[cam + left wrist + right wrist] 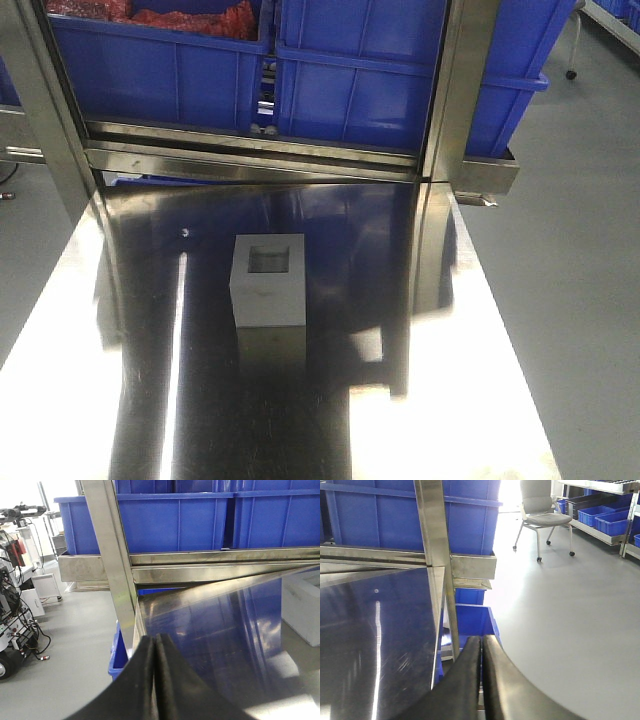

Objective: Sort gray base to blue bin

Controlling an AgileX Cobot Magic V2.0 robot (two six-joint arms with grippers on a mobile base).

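The left gripper [155, 639] hangs over the left edge of the steel table [420, 400], pointing toward the shelf [250, 150], its two black fingers pressed flat together with nothing between them. The right gripper [481, 640] sits at the table's right edge, aimed the same way, fingers drawn in to a thin slit, likewise empty. Neither touches the gray base [268, 285], which stands upright near the table's middle, recess facing up, well apart from both claws. The blue bin [390, 70] rests on the shelf behind the table, beside another crate [150, 70] holding red material
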